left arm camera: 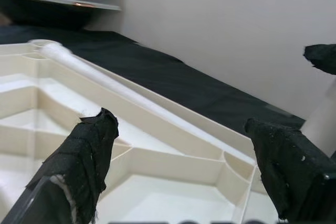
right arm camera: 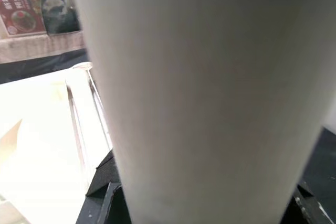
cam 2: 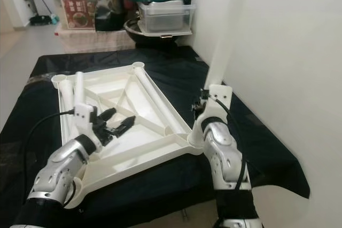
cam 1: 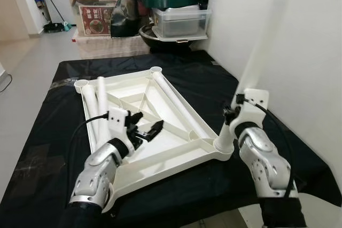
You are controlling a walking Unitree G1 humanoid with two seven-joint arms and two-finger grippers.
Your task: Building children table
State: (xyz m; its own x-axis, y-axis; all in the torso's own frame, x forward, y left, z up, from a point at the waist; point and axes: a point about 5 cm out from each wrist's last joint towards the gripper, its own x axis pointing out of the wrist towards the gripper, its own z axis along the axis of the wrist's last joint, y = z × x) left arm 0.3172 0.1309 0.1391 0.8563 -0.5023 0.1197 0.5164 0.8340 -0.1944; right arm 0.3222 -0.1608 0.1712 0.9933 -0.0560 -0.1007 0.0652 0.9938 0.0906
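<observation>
1. One white tabletop upside down on black cloth; three loose legs lying in it.
2. Fourth leg upright in near corner socket, right gripper clamped on it.
3. Left gripper spread, empty, above tabletop.
4. Storage boxes behind, white wall.

white wall close on my right, hemming the upright white plastic leg. loose white legs lie along the upturned white tabletop's left rim; open ribbed middle under my left gripper, fingers spread.
</observation>
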